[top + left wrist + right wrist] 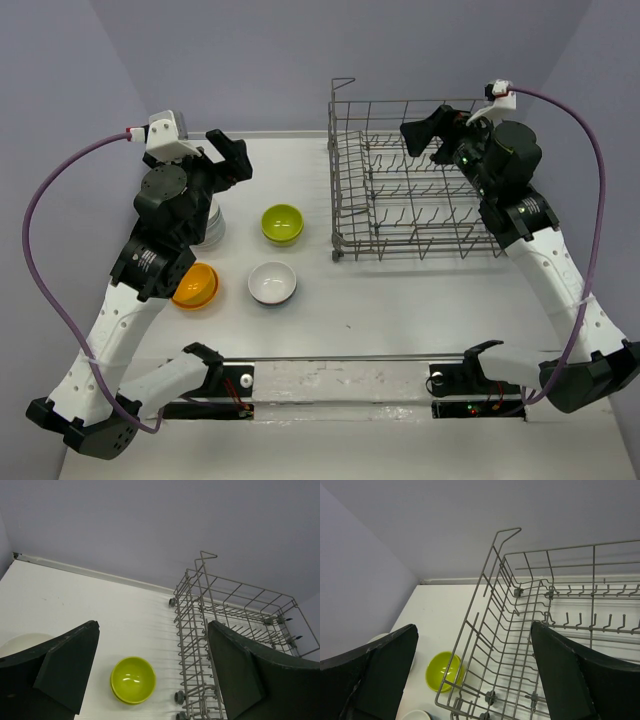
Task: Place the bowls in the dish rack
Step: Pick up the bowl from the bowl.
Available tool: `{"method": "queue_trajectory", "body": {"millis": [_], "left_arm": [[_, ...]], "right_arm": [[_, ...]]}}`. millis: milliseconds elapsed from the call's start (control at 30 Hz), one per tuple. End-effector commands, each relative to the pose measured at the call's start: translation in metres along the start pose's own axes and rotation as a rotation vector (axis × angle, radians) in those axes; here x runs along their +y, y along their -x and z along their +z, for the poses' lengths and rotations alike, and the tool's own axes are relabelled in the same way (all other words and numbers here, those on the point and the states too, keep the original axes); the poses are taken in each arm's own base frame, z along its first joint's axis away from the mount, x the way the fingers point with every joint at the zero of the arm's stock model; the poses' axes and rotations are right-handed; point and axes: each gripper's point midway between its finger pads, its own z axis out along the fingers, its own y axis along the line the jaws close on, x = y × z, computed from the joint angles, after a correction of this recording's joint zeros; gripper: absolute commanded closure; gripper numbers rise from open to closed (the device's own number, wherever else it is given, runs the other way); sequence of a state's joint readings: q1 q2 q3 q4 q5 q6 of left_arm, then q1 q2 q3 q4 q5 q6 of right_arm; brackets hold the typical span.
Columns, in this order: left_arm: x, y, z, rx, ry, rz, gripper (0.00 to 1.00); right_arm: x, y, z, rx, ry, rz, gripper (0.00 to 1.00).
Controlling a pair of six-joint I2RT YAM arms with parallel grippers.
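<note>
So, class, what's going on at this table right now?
The job is loading bowls into the dish rack, but nothing is held yet. The left end effector hangs open above the table, facing the green bowl. The right end effector is open over the rack. The white bowl and orange bowl sit on the table too.

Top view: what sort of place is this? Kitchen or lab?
Probably a lab test cell, not a kitchen: bare purple walls boxing in a white table, left arm and right arm bolted at its near edge, and a rack, green bowl and white bowl laid out like props.
</note>
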State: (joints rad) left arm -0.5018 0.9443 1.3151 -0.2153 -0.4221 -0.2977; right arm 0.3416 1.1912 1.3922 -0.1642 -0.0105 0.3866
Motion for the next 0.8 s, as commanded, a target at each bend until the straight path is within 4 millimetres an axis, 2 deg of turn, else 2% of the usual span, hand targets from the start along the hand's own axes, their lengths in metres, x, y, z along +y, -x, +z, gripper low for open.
{"method": "queue_trajectory", "body": {"millis": [0, 267, 367, 567, 667, 767], "left_arm": [[0.004, 0.012, -0.003, -0.049, 0.019, -0.026, 0.01], [0.008, 0.009, -0.001, -0.044, 0.04, -0.023, 0.01], [0.017, 0.008, -0.001, -0.04, 0.093, -0.019, 0.01], [0.053, 0.006, 0.0, -0.058, 0.303, 0.001, 0.01], [0.072, -0.001, 0.006, -0.04, 0.396, 0.028, 0.01], [0.1, -0.008, 0.009, -0.031, 0.5, 0.037, 0.03]], "right_arm": [[0.007, 0.018, -0.007, -0.065, 0.023, -0.004, 0.0], [0.005, 0.015, -0.006, -0.058, 0.018, -0.004, 0.0], [0.004, 0.011, -0.006, -0.051, 0.015, 0.001, 0.0], [0.0, 0.003, -0.006, -0.031, 0.006, 0.013, 0.0], [-0.004, -0.011, -0.004, 0.0, -0.004, 0.038, 0.0], [-0.007, -0.023, 0.003, 0.032, -0.008, 0.059, 0.0]]}}
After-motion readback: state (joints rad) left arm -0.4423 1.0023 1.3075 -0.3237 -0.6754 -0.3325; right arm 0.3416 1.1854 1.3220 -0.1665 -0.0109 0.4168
